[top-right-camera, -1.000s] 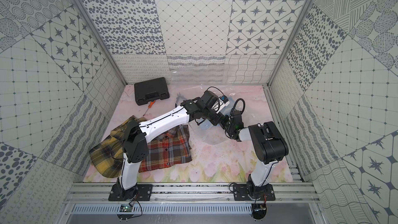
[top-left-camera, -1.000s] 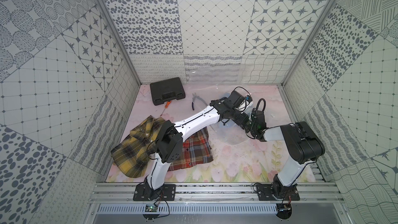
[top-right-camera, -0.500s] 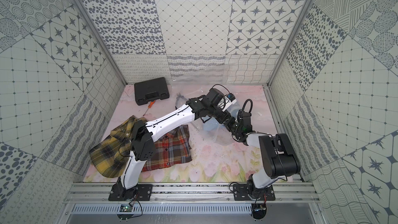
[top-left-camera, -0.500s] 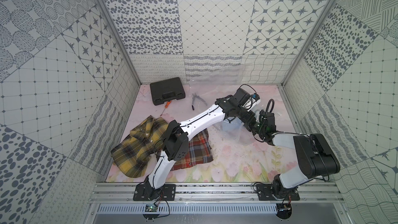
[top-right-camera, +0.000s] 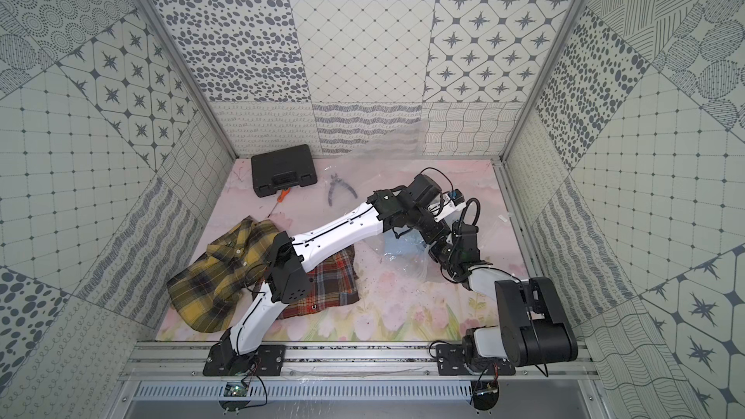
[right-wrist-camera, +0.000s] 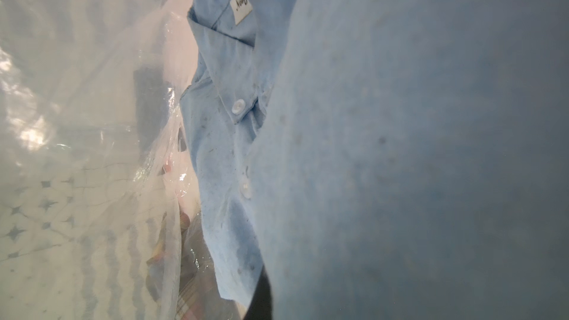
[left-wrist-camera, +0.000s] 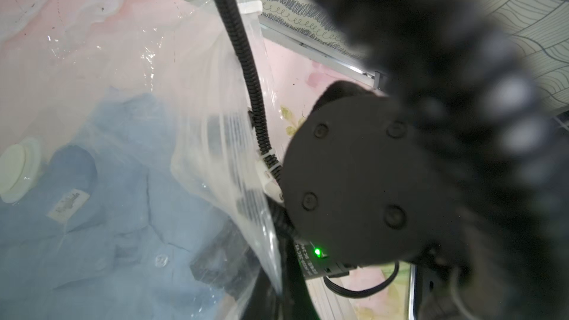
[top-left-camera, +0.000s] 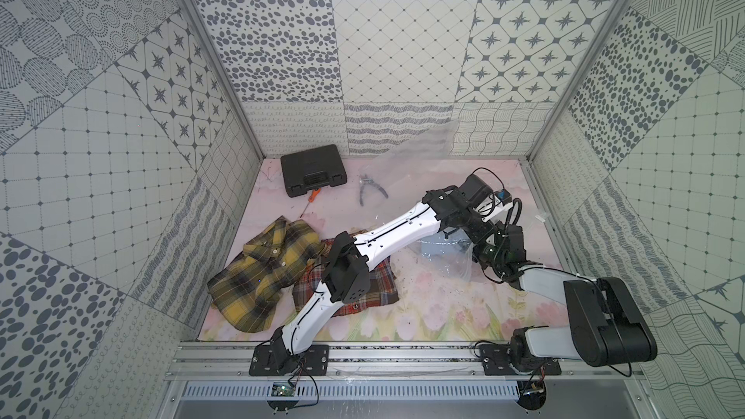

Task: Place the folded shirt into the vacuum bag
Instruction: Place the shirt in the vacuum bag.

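Light blue folded shirt (left-wrist-camera: 117, 226); clear vacuum bag (left-wrist-camera: 197, 87), white valve cap (left-wrist-camera: 17, 169). Left: yellow-black plaid shirt (top-left-camera: 262, 272), red-brown plaid shirt (top-left-camera: 379, 288). Far: black case (top-left-camera: 313, 169).

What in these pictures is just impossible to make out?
- Gripper fingertips: hidden under the arms' wrists in both top views; unclear in the wrist views.
- Shirt label: half covered by cloth in the right wrist view, blurred through the bag in the left.
- Red plaid shirt: middle covered by the left arm in both top views.
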Controlling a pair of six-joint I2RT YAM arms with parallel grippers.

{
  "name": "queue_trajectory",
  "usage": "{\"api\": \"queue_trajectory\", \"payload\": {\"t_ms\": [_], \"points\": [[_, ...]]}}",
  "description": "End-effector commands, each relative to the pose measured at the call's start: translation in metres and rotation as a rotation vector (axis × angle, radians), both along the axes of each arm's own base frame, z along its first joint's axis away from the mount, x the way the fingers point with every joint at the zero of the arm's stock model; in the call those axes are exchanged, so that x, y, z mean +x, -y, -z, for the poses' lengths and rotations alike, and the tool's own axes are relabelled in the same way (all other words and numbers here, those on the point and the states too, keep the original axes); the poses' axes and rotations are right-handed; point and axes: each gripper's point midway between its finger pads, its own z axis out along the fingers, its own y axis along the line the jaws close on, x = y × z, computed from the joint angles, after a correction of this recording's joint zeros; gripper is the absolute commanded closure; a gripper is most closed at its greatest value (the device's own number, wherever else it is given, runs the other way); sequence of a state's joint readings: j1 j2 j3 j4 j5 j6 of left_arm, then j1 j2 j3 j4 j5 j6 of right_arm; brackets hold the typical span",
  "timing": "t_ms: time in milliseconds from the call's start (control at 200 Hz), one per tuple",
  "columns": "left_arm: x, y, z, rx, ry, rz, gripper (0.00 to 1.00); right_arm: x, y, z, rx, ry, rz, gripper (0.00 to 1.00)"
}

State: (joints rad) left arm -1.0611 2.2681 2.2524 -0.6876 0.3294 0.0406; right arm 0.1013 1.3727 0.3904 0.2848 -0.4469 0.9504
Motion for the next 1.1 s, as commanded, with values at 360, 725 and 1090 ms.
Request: {"api": "queue_trajectory", "payload": {"t_ms": [360, 725, 1090], "points": [[0.036, -0.176, -0.019, 0.070, -0.001, -0.468, 0.31, -0.007, 0.010, 0.020, -0.100, -0.070, -0.054, 1.00], [0.145, -0.386, 0.022, 0.110, -0.026, -1.167, 0.24, -0.004, 0.004, 0.013, -0.087, -0.065, -0.092, 1.00], [0.264, -0.411, 0.052, -0.009, -0.035, -1.215, 0.25, -0.023, 0.001, 0.016, -0.085, -0.099, -0.124, 1.00]]}}
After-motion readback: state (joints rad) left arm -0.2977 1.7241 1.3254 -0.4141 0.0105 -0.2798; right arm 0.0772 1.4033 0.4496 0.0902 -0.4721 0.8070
